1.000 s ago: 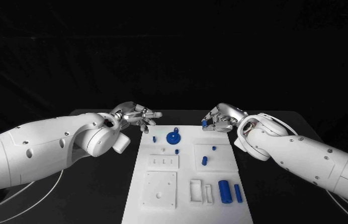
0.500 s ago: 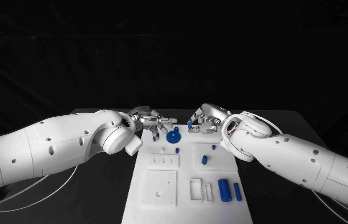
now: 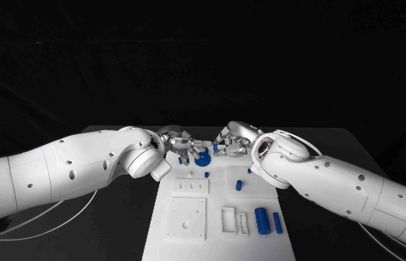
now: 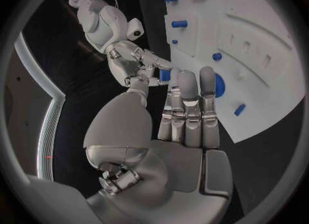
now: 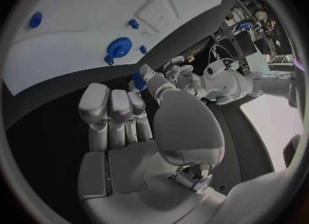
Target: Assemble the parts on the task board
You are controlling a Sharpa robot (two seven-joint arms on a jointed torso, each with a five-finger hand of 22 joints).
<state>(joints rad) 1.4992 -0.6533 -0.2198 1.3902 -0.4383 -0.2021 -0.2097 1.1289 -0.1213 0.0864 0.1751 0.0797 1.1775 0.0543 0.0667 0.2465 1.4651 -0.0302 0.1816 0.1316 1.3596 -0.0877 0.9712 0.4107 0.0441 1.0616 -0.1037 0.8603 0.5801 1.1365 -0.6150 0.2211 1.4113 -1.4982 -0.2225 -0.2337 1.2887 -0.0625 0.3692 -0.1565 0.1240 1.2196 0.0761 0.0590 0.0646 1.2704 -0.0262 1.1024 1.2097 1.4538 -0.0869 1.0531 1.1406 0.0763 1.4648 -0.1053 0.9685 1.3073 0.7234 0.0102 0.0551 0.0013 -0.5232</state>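
Note:
The white task board [image 3: 188,237] lies in the middle of the black table. At its far end my right hand [image 3: 230,141] pinches a small blue piece [image 3: 215,148] between thumb and finger; the same blue piece [image 4: 165,74] [image 5: 138,83] shows in both wrist views. My left hand [image 3: 181,143] hovers close beside it with fingers stretched out and nothing in them. Just below both hands a round blue part [image 3: 203,159] [image 5: 119,46] rests on the board, partly hidden behind my left fingers [image 4: 188,98] in the left wrist view.
More parts lie on the board: a blue peg [image 3: 239,185], two blue cylinders [image 3: 261,221] at the near right, small studs [image 3: 206,175], and white raised blocks [image 3: 191,187]. Both forearms flank the board's far half.
Both hands have moved inward over the board's far end and now nearly meet. The right hand has carried its blue piece leftward toward the round blue part.

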